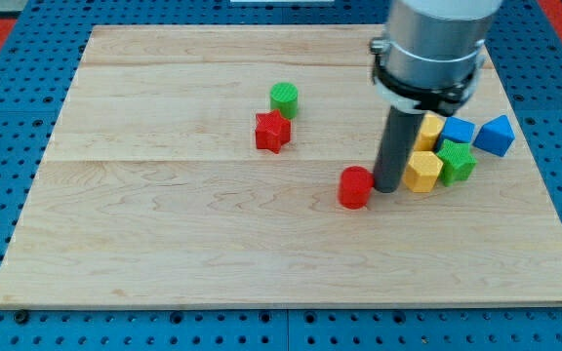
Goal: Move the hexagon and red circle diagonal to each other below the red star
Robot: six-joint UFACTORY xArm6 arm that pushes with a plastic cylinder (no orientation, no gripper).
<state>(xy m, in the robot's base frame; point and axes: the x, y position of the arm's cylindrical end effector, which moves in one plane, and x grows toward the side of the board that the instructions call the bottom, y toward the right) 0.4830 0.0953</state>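
Observation:
The red star (272, 131) lies near the board's middle, with a green circle (284, 98) just above it and to its right. The red circle (355, 187) lies below and to the right of the star. My tip (388, 188) stands right beside the red circle's right side, close to or touching it. The yellow hexagon (422, 171) lies just right of my tip, at the left edge of a cluster of blocks.
The cluster at the view's right also holds a second yellow block (428, 130) partly hidden by the rod, a green star (456, 160), a blue cube (459, 130) and another blue block (497, 135). The wooden board (164, 234) sits on a blue pegboard.

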